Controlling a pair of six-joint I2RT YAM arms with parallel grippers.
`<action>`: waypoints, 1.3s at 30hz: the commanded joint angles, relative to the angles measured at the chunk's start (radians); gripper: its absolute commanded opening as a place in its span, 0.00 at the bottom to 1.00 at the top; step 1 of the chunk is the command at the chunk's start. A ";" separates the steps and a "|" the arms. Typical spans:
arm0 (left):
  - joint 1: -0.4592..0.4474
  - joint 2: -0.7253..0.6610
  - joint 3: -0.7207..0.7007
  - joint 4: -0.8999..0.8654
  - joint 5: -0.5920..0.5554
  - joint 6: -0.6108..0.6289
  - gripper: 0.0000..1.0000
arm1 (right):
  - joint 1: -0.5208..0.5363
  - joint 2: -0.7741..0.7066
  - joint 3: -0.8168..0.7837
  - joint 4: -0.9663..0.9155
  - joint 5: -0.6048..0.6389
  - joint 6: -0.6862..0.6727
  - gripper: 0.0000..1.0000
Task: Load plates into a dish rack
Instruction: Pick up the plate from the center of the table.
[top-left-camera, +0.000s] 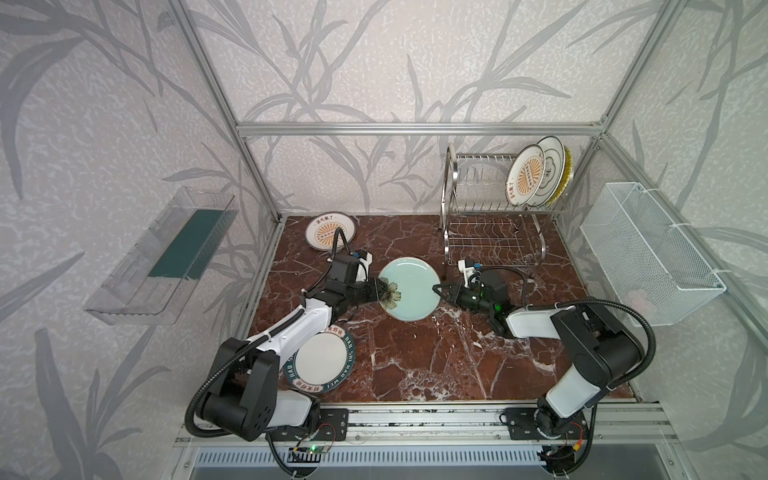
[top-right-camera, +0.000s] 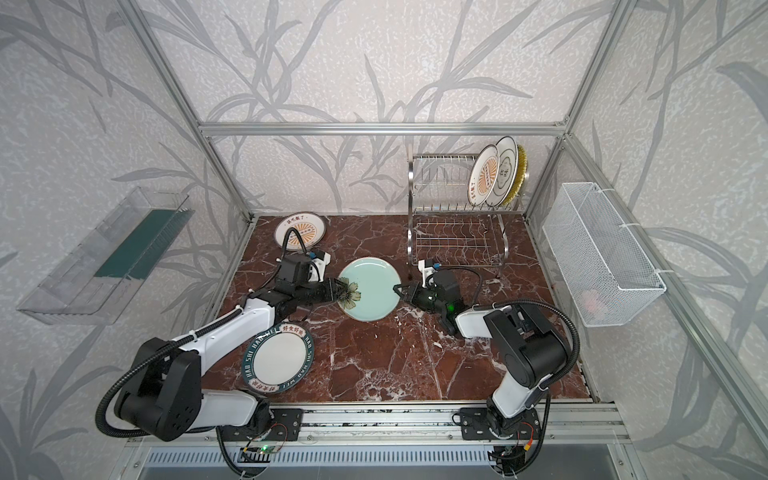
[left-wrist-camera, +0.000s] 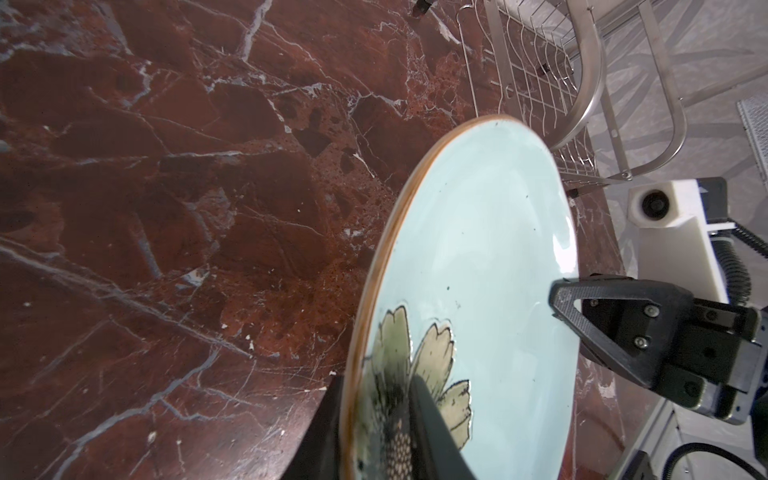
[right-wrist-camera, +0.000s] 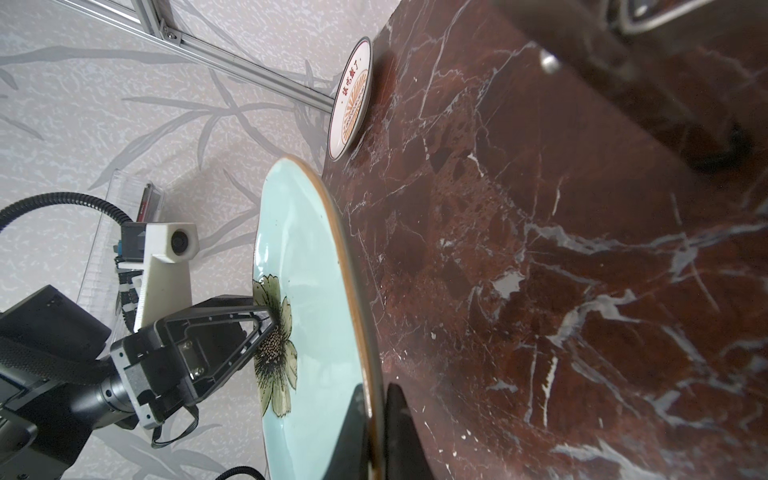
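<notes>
bench left side: a teal-lettered plate lies flat in front under the left arm, a sunburst plate at the back. mid-bench, the left gripper is closing on the green plate at its flower edge; the right gripper is clamped on the opposite rim. back right, the dish rack holds three plates upright at its upper tier's right end.
</notes>
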 joint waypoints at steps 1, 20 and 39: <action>0.003 -0.001 -0.014 0.057 0.047 -0.026 0.20 | -0.005 -0.048 0.013 0.149 -0.036 0.019 0.00; 0.008 -0.007 -0.061 0.253 0.179 -0.112 0.00 | -0.004 -0.148 0.006 0.072 -0.025 -0.030 0.00; 0.031 -0.011 -0.105 0.463 0.292 -0.230 0.00 | 0.004 -0.203 0.000 0.052 -0.034 -0.057 0.15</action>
